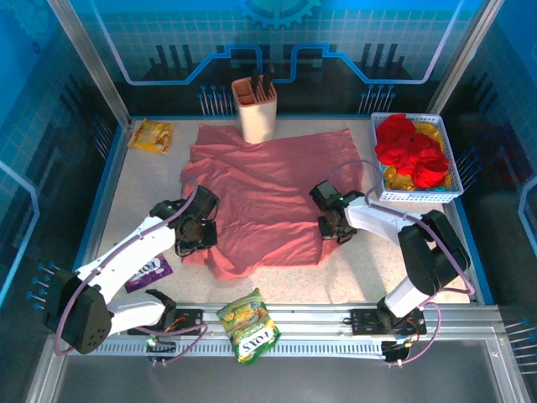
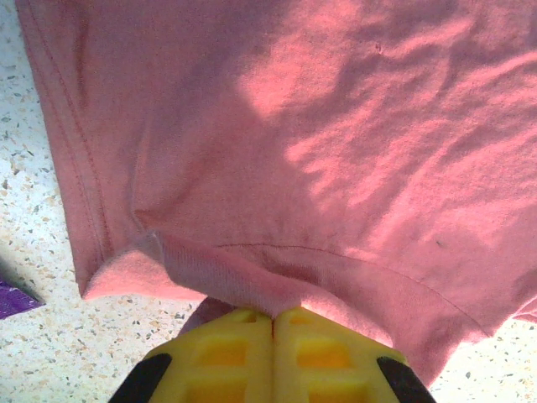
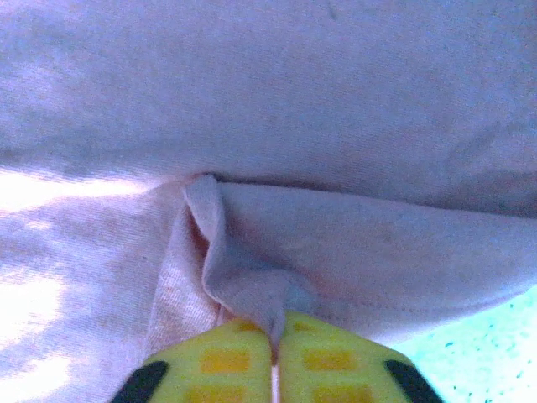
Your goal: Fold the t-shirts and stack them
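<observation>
A white plastic mesh basket [image 1: 419, 196], rear right, is filled with red and yellow cloth t-shirts [image 1: 409, 149]. "FOXS" is printed on a crinkly yellow-green snack packet [image 1: 248, 326]. A salmon-pink cloth t-shirt [image 1: 260, 193], spread at centre, is clamped by the left gripper [image 2: 273, 317] and the right gripper [image 3: 274, 323].

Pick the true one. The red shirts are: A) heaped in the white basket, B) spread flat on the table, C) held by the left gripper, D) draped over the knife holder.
A: the red shirts lie bunched in the white basket at the far right.
</observation>
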